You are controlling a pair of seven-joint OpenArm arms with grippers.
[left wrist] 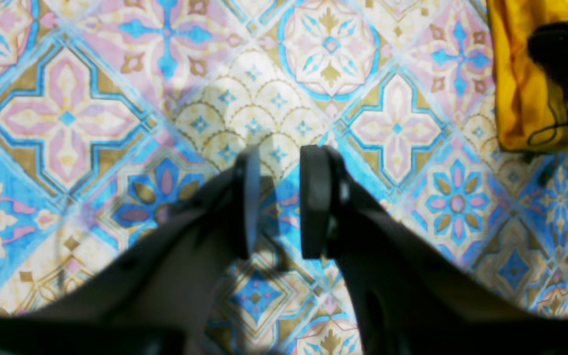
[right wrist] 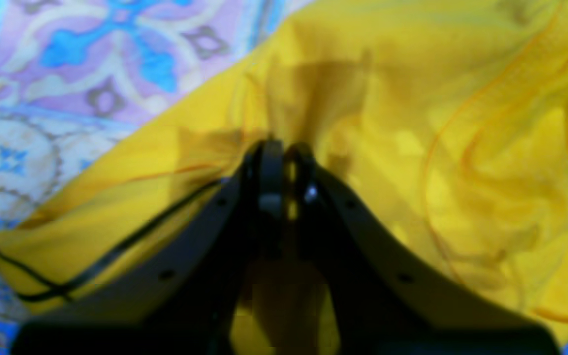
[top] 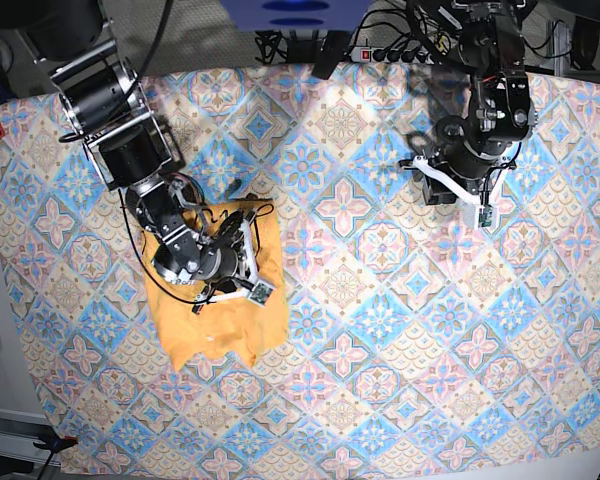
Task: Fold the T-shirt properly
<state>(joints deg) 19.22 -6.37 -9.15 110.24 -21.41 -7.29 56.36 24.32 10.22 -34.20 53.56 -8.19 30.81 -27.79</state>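
The yellow-orange T-shirt [top: 215, 330] lies folded into a rough rectangle on the left part of the patterned cloth, its edges uneven. In the right wrist view my right gripper [right wrist: 284, 148] is shut on a raised fold of the T-shirt [right wrist: 412, 148], with yellow fabric showing between the nearly closed jaws. A thin black line of lettering runs along the lower left hem. My left gripper [left wrist: 276, 158] hovers open and holds nothing over bare tile pattern, far to the right of the shirt in the base view [top: 438, 190]. A corner of the T-shirt [left wrist: 525, 88] shows at its view's top right.
The blue-pink tile-patterned cloth [top: 380, 330] covers the whole table. Black cables and a power strip [top: 400, 50] lie along the back edge. The arm bases stand at the back left and back right.
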